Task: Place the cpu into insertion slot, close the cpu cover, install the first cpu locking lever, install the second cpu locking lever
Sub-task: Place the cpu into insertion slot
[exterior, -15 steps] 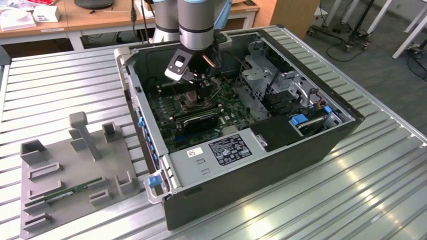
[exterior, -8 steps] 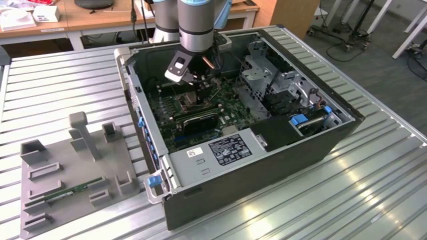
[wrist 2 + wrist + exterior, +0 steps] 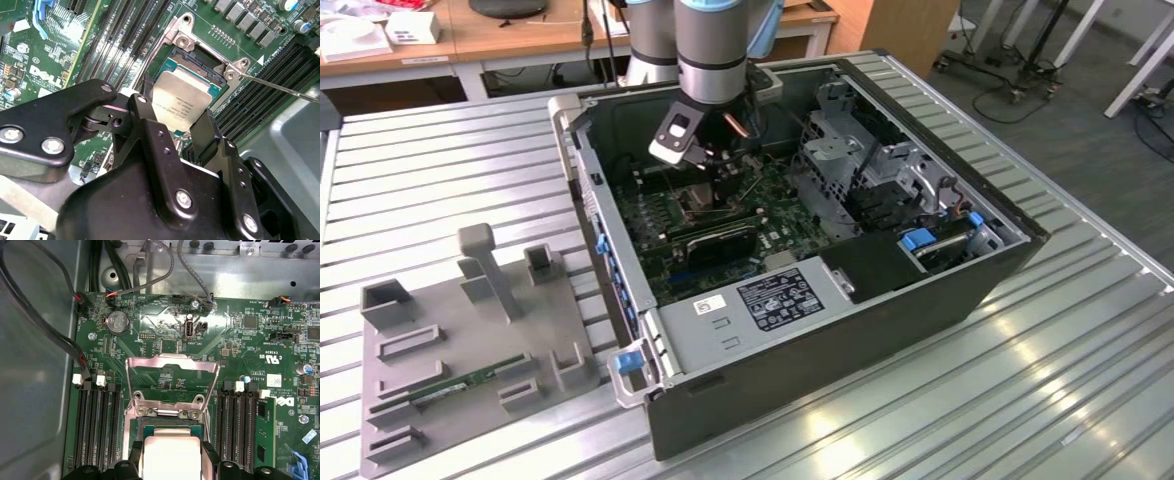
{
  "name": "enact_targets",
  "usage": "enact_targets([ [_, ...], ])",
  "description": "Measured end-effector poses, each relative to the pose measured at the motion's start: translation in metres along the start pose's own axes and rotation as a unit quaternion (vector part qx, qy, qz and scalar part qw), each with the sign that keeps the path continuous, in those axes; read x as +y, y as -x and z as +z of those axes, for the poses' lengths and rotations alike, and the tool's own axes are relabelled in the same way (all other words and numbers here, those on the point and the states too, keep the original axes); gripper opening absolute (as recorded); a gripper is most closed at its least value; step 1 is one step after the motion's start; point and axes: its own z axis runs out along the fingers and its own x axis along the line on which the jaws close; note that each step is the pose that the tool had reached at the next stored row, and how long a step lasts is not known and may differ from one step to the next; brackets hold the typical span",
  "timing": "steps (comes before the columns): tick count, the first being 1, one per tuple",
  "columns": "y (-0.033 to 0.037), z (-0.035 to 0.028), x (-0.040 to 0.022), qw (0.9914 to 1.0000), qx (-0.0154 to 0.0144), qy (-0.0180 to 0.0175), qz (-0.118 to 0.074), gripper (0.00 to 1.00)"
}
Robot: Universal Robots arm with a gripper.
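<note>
Gripper [image 3: 175, 120] around cpu [image 3: 181, 97], over insertion slot [image 3: 197, 56]

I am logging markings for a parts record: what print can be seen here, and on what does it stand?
Nothing can be quoted reliably.
cpu, in the gripper: lines of dark print on its metal face, too small to read.
motherboard: white logo and small white lettering, too small to quote.
black label on the computer case: dense print, too small to read.
</note>
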Motion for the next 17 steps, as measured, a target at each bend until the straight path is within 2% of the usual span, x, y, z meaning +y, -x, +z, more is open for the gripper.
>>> enact_targets([
  [17,-0.0025,0.0077,-0.0006,1.0,-0.0001,-0.0005,0.001,0.54],
])
